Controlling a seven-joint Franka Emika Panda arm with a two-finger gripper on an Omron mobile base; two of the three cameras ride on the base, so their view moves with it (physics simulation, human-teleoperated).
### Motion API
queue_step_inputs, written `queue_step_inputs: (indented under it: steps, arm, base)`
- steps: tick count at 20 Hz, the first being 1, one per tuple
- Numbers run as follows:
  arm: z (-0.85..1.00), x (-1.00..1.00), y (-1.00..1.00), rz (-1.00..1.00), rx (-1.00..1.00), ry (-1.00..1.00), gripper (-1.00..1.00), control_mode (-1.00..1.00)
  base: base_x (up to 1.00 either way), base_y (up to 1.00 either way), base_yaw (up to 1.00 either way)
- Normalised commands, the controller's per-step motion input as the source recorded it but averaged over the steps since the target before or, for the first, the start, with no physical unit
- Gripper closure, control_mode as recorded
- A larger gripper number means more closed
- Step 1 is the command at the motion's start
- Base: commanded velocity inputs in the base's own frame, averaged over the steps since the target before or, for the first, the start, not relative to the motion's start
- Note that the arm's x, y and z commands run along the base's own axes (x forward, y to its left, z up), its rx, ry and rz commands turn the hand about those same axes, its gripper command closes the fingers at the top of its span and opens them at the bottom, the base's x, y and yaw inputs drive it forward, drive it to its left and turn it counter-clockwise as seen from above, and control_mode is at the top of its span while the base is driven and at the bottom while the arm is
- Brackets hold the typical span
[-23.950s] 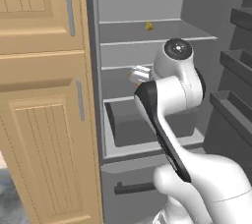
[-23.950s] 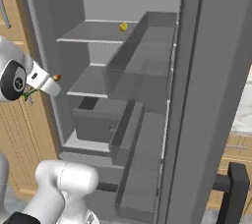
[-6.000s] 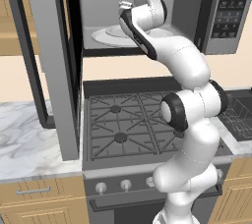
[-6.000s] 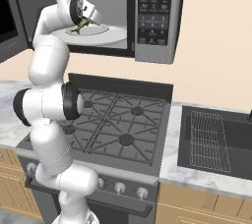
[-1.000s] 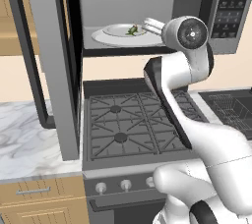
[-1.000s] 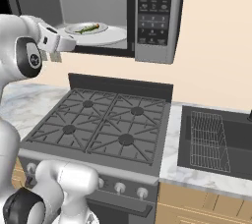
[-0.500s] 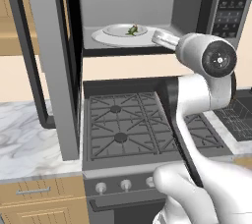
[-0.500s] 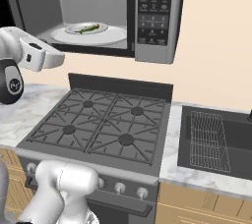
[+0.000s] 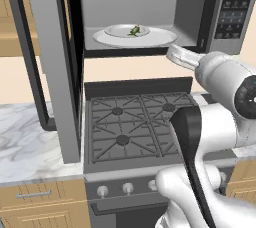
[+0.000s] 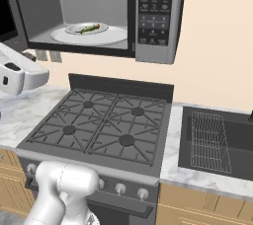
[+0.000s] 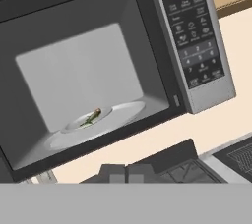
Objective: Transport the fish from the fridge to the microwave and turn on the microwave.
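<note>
**Fish on the turntable, door open**

Inside the microwave [image 10: 99,12], the fish [image 10: 89,29] lies on a small plate [image 9: 129,31] that sits on the white turntable [image 9: 135,37]. The microwave door [image 9: 50,62] hangs wide open to the left, over the stove [image 10: 104,125]. Outside the cavity, below its front edge, the gripper [image 11: 126,173] points back toward the opening; its finger tips are pressed together with nothing between them, though they are small and dim in the hand view. The button panel [image 11: 194,36] shows a lit green clock. A sink [image 10: 212,140] lies right of the stove.
</note>
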Motion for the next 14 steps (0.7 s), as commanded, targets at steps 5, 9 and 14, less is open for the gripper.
queue_step_inputs:
  steps: [5,9,14]
  arm:
    - [0.00,-0.66,0.02,0.00,0.00,-0.07,1.00,-1.00]
    - [0.00,-0.53,0.12,0.00,-0.02,-0.05,1.00,-1.00]
    - [0.00,-0.37,0.19,0.00,-0.03,-0.08,1.00,-1.00]
  base:
    - [0.00,0.00,0.00]
    - [0.00,0.00,0.00]
    - [0.00,0.00,0.00]
